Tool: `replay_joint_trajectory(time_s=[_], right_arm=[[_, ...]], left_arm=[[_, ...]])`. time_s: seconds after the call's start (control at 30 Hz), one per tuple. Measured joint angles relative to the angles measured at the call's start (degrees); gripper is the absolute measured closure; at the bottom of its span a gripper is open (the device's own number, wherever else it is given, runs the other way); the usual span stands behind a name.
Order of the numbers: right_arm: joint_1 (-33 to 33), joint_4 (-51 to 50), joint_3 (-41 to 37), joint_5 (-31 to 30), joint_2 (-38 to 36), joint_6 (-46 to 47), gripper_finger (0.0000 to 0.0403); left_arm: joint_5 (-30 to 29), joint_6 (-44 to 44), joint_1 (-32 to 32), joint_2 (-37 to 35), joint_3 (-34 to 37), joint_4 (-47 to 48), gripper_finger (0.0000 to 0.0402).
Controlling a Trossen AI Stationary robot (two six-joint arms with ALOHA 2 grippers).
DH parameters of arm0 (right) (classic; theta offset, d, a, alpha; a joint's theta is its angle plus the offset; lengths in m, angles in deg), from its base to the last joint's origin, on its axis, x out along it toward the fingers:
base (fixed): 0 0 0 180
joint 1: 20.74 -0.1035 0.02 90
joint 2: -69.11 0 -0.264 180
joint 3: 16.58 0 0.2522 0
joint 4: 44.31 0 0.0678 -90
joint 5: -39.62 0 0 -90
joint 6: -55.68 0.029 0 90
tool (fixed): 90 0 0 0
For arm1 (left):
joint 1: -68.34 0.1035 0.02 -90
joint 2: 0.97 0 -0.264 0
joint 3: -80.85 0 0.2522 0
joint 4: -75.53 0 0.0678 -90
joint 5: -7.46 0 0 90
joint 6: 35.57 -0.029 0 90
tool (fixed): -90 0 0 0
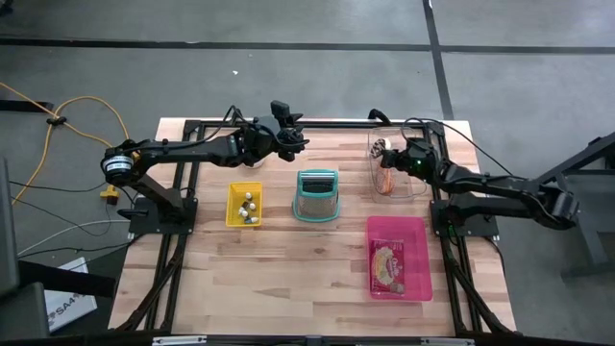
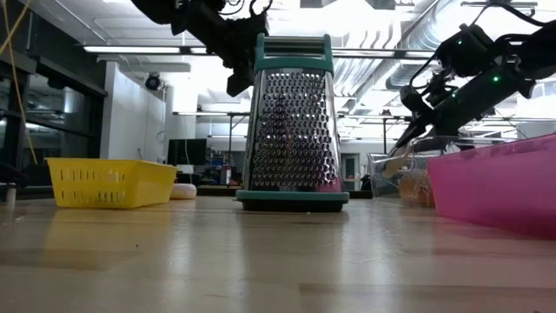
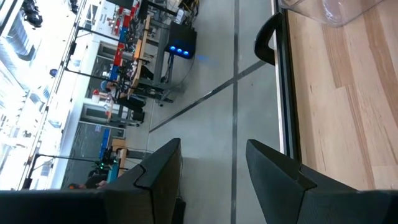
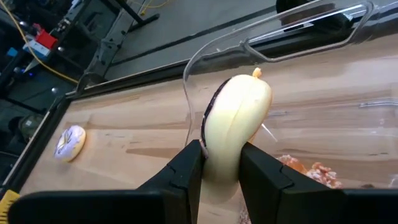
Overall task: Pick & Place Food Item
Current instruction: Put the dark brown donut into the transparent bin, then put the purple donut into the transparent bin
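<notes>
- Right gripper [image 4: 221, 163] pinches a pale, banana-shaped food piece [image 4: 233, 124]. It holds the piece up over the clear bin [image 1: 397, 165], at about 2 o'clock on the table [image 1: 288, 279].
- So the picking part looks done, I think. The food still has to be put down somewhere. I can't tell where.
- Left gripper [image 3: 211, 168] is part open and holds nothing. It hangs in the air at about 12 o'clock, near the far edge.
- Things I can count:
- one clear bin with some orange food in it
- one pink tray [image 1: 400, 258] at 4 o'clock, with one packet [image 1: 388, 264] inside
- one yellow basket [image 1: 244, 204] at 9 o'clock, with small bits I can't count
- one grater [image 1: 316, 194] standing in the middle
- one small round item [image 4: 71, 142] on the wood beside the yellow basket
</notes>
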Motion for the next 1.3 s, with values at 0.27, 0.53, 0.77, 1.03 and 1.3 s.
replay_joint_trajectory(time_s=[0.27,0.53,0.77,1.03,1.3], right_arm=[[0.01,0.27,0.01,0.13,0.14,-1.88,0.0312],[0.01,0.66,0.02,0.13,0.14,-2.80,0.0256],[0.01,1.71,0.02,-0.03,0.14,-2.82,0.0228],[0.01,1.93,0.02,-1.33,0.14,-3.43,0.0228],[-0.01,3.34,0.02,-1.26,0.14,-4.72,0.0229]], left_arm=[[-0.02,-0.01,0.00,0.00,0.00,0.00,0.0226],[-0.02,-0.04,0.00,0.02,0.00,0.00,0.0226],[-0.02,-0.04,0.00,0.00,0.02,0.01,0.0226],[-0.02,-0.04,0.00,0.00,0.01,0.00,0.0226],[-0.02,-0.04,-0.02,0.01,0.01,0.02,0.0226]])
